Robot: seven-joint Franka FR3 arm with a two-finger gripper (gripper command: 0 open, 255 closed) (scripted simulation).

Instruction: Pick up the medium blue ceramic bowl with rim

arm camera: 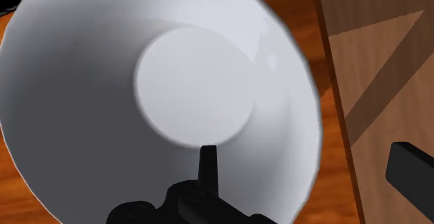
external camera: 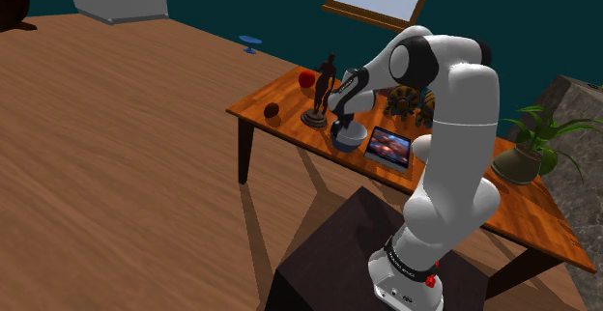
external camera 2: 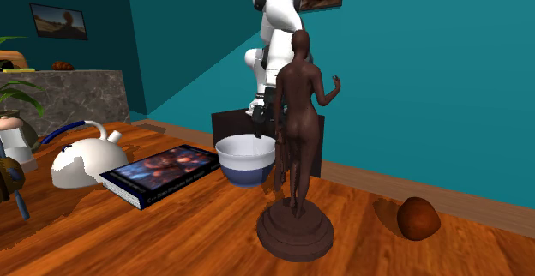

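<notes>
From the second exterior view, I see the blue-bottomed white bowl between the book and the statuette, near the table's stand-side edge. The statuette hides part of my arm. The arm bends down, and the gripper is spread, with one finger inside the bowl and one outside.

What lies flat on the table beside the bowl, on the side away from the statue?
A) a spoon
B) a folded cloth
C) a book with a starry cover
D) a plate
C: a book with a glowing, starry cover lies flat next to the white-and-blue bowl, opposite the brown statue.
</notes>
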